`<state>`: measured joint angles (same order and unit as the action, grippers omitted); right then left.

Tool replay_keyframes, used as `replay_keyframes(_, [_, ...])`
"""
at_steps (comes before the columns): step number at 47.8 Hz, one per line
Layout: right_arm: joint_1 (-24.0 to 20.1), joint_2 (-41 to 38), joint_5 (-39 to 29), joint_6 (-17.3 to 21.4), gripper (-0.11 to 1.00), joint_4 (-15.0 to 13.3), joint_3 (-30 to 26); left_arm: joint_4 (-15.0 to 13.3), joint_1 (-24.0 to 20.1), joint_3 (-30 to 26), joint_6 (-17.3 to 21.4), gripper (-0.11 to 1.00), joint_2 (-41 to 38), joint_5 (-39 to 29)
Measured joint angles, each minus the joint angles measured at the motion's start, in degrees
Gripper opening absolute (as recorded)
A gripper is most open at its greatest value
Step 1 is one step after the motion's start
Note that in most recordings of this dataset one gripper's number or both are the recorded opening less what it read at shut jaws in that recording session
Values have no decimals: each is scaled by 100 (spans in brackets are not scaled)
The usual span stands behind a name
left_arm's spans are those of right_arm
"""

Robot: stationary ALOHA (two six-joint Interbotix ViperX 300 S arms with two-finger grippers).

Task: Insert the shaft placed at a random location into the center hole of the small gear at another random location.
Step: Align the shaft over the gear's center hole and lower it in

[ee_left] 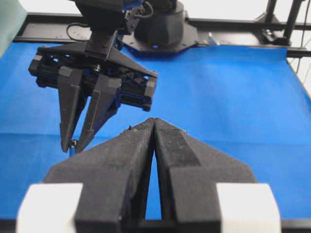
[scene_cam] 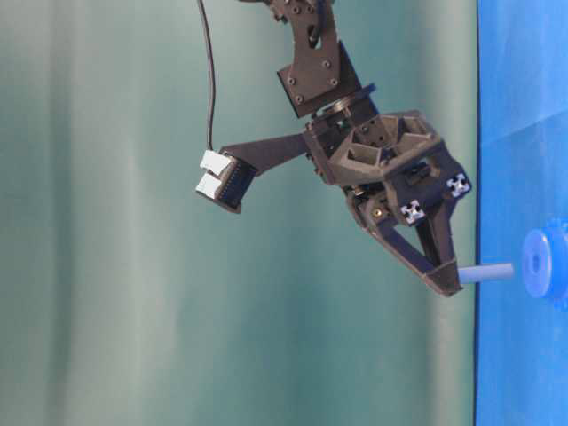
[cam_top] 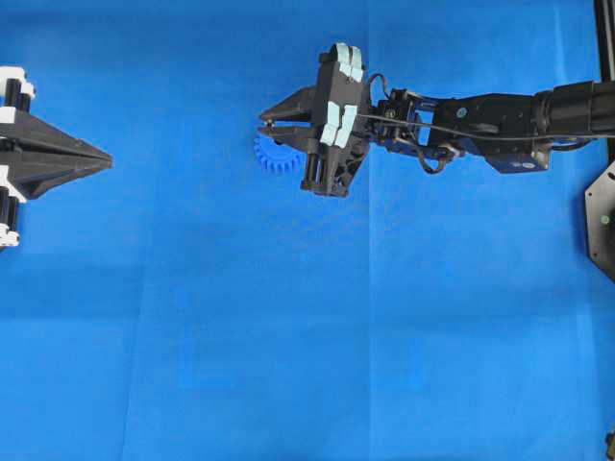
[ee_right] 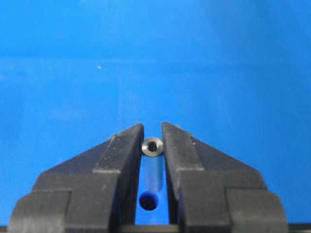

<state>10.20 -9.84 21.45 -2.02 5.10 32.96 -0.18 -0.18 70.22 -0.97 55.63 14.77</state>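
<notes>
So the shaft [ee_right: 152, 165] is clamped between the fingertips of the right gripper [ee_right: 152, 141], with the jaws nearly together and only the pin filling the gap. In the right wrist view its hollow silvery end is seen sitting right at the tips, and the rest of the pin runs back between the two fingers. A small dark round spot is seen behind it, down in the slot; what it is can't be told for sure.

In the table-level view the shaft [scene_cam: 485, 273] is seen sticking straight out past the tips of the right gripper [scene_cam: 444, 280], pointed at the small gear [scene_cam: 543, 264]. The gear is just beyond the free end of the pin, a small gap being left between them, so nothing is seated yet. The center hole [scene_cam: 535, 264] is seen as a small opening in the gear's hub, roughly in line with the pin.

From overhead, the small gear [cam_top: 274, 156] is partly hidden under the right gripper [cam_top: 264, 125], much of its face and its toothed edge showing on the blue mat [cam_top: 288, 336].

The left gripper [ee_left: 154, 121] is kept well apart from all this, pinched closed on nothing, fingertips touching.
</notes>
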Motion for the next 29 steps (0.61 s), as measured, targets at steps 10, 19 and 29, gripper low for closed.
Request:
replay_keyframes(10, [0, -44, 18, 9, 3, 0, 35, 9, 0, 9, 0, 0, 0, 0])
replay_keyframes(19, [0, -237, 79, 35, 3, 9, 62, 0, 0, 9, 0, 0, 0, 0])
replay_keyframes(29, [0, -369, 229, 35, 3, 53, 88, 9, 0, 9, 0, 0, 0, 0])
